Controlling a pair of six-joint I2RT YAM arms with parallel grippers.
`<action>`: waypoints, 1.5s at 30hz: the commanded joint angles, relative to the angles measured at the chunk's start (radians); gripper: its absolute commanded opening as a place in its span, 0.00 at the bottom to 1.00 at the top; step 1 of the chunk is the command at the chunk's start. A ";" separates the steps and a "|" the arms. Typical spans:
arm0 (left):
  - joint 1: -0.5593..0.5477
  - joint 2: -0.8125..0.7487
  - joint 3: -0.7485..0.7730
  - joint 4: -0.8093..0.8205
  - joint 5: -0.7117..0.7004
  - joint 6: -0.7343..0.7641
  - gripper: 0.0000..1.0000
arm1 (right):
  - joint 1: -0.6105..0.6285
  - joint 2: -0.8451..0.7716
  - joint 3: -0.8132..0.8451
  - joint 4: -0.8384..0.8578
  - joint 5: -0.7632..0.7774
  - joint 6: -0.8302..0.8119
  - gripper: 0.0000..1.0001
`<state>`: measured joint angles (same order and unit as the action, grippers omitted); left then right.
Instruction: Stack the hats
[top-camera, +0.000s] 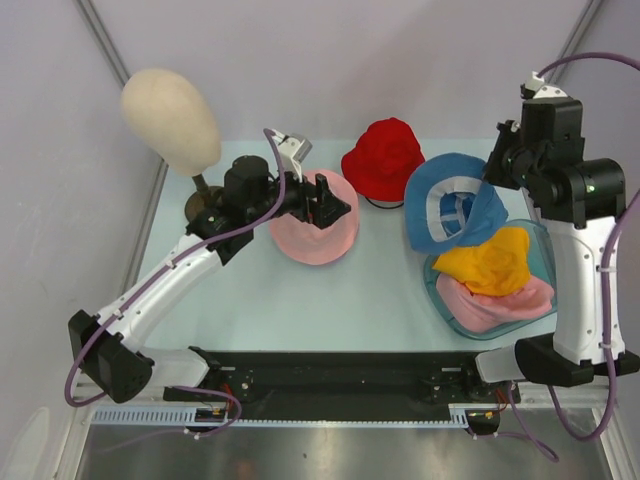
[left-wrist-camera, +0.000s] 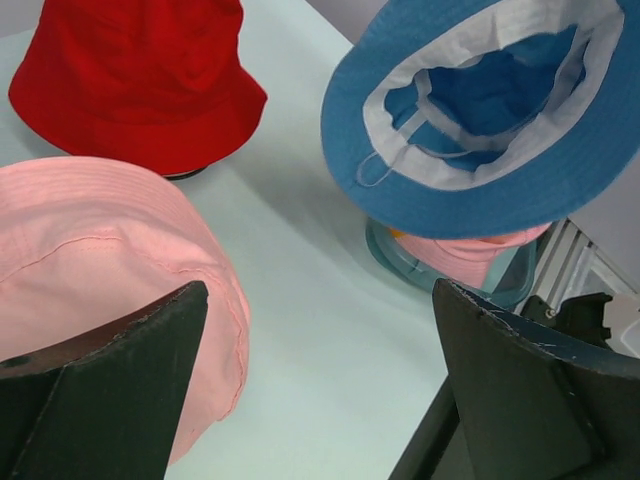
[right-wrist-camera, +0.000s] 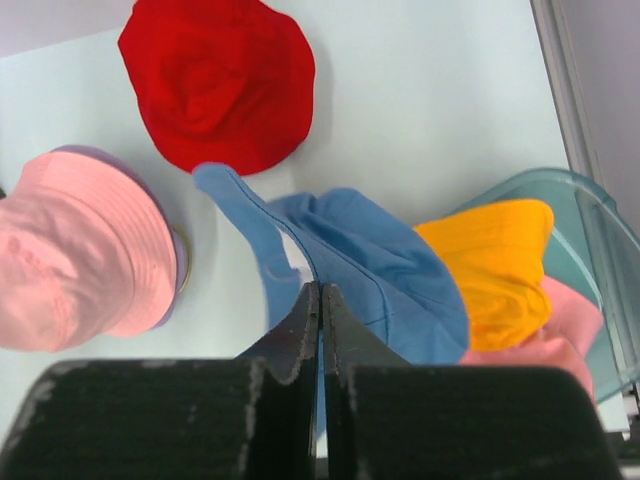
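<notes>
Above the right of the pale worktop (top-camera: 380, 290), the right hand (top-camera: 492, 172) is clenched on the brim of the soft blue fabric bucket hat (top-camera: 455, 210), held aloft. Best lowered opening-down, centred over the round pink fabric hat (top-camera: 310, 245), once the released left hand (top-camera: 330, 207) clears.

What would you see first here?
The blue hat stands out, dangling with its white lining showing from the shut right end effector, above the orange hat in the teal tray at the right. Next comes the beige mannequin head at the far left, then the left end effector open over a pink hat.
</notes>
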<state>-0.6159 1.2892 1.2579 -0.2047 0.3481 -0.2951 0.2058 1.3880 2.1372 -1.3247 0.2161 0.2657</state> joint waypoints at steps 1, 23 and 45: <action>0.001 -0.042 0.038 -0.031 -0.057 0.050 1.00 | 0.003 0.051 -0.011 0.177 0.035 -0.072 0.00; 0.073 -0.149 -0.052 -0.079 -0.120 0.040 1.00 | 0.021 0.555 0.329 0.565 0.226 -0.194 0.00; 0.110 -0.257 -0.158 -0.093 -0.155 0.004 1.00 | 0.357 0.644 0.092 0.935 0.122 -0.425 0.00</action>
<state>-0.5156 1.0637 1.1046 -0.3111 0.2028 -0.2729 0.5549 2.0537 2.2257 -0.4980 0.3981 -0.1074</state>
